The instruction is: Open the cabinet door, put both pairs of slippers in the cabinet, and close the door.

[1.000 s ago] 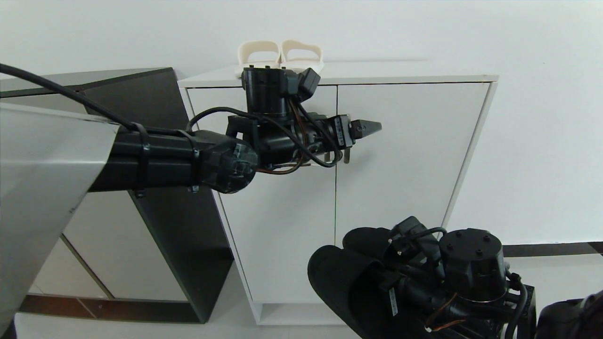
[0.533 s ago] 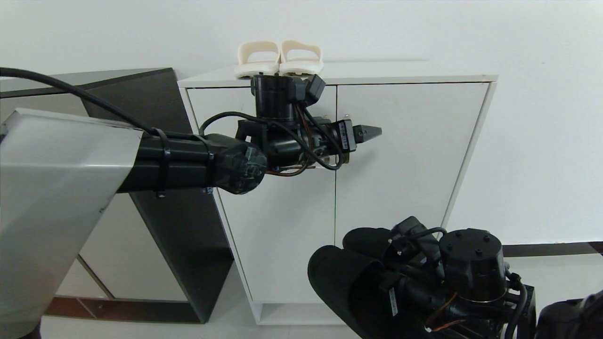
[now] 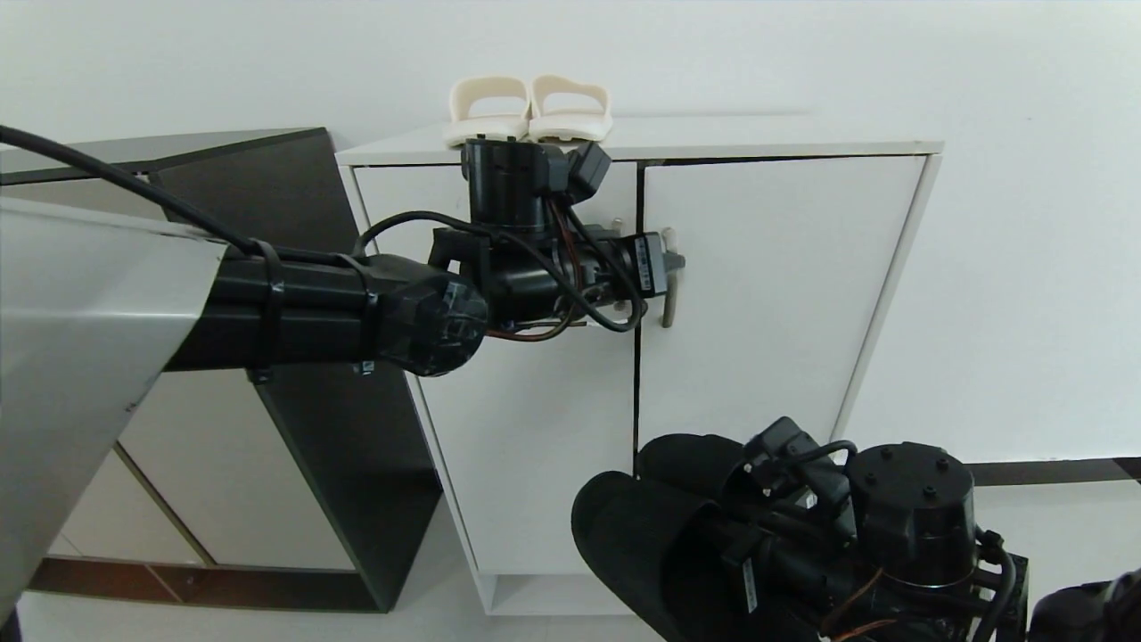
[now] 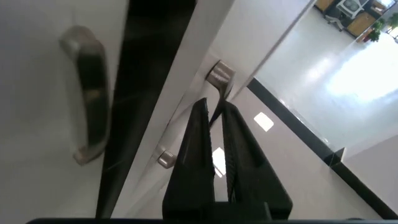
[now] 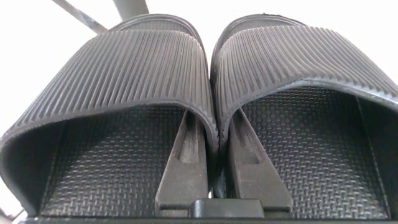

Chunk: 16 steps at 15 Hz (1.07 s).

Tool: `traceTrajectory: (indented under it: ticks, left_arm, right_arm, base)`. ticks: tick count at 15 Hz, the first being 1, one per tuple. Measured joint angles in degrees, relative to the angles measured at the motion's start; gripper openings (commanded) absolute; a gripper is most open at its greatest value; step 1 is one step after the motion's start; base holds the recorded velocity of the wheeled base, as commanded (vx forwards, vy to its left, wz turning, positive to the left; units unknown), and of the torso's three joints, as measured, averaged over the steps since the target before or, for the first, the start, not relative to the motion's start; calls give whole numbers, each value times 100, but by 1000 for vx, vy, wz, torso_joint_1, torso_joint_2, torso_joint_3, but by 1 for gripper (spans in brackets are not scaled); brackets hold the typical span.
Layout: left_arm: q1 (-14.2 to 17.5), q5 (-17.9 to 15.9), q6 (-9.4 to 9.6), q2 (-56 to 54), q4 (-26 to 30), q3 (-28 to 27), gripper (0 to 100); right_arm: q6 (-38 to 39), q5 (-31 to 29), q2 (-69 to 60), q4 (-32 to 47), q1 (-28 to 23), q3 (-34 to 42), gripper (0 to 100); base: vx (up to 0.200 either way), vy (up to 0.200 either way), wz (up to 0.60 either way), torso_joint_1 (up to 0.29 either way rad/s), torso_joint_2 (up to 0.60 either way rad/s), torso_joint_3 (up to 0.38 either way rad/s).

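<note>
Left tool [image 3: 677,262] clamps the rigid handle [image 3: 669,308] of the right door [image 3: 775,285] (light, surely), right tool [image 5: 211,127] pinches soft black slippers [image 3: 646,526].

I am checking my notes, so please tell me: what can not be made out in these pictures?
1. Inside of the cabinet: head view, the right door is barely ajar and the gap is dark.
2. Gripped part of the handle: left wrist view, the left gripper covers it.
3. Toe ends of the black slippers: right wrist view, their own straps cover them.
4. Lower part of the right door: head view, the black slippers stand before it.
</note>
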Motion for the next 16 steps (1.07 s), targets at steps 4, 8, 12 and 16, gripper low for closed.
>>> traceTrajectory:
  ticks: [4,8,12,16]
  left_arm:
    - [-68,1,49,-407,-255,686,0]
    - [-126,20,169,-846,-955,1704,0]
    - [-57,-5,260,-1408,-1328,2395,0]
    - [84,-49,246,-1408,-1330,2205,0]
  right_arm:
    - [-213,388,-6,-369,33,389,0]
    - [-262,401,-16,-358,150,529,0]
    - [-268,401,-17,-358,205,541,0]
    - [-271,401,-17,-358,224,541,0]
  base:
    - [0,0,0,0,0,0]
    - [0,0,0,0,0,0]
    - [0,0,0,0,0,0]
    - [0,0,0,0,0,0]
